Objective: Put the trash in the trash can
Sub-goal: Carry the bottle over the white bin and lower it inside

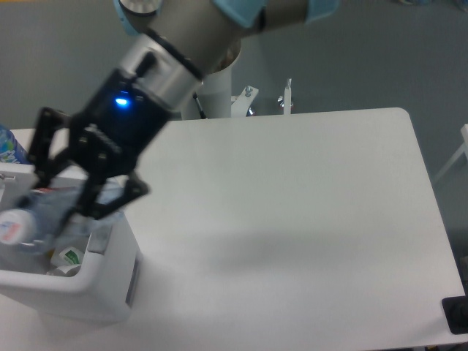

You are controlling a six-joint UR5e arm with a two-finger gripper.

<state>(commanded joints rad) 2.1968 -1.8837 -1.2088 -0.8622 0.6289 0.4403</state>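
Arm (172, 44) slanted down-left | claw (55, 201) clamping bottle (29, 219) | above trash can (102, 281)

**A:** anyone make out the clear bottle (33, 219)? It's just a smear to me. Pale cap end near the left edge, a bit of red still showing in the blur.

**B:** same here. The gripper (62, 194) covers its upper part, so I can't see where the jaws actually touch it. Black fingers (44, 146) are soft-edged too.

**A:** the trash can (110, 281) is partly hidden behind all that, and its left side runs off the frame.

**B:** there's a white wrapper (69, 257) with a green bit inside, only a corner showing. The blue-labelled bottle (9, 146) is cut by the left edge, and the arm (197, 29) runs off the top.
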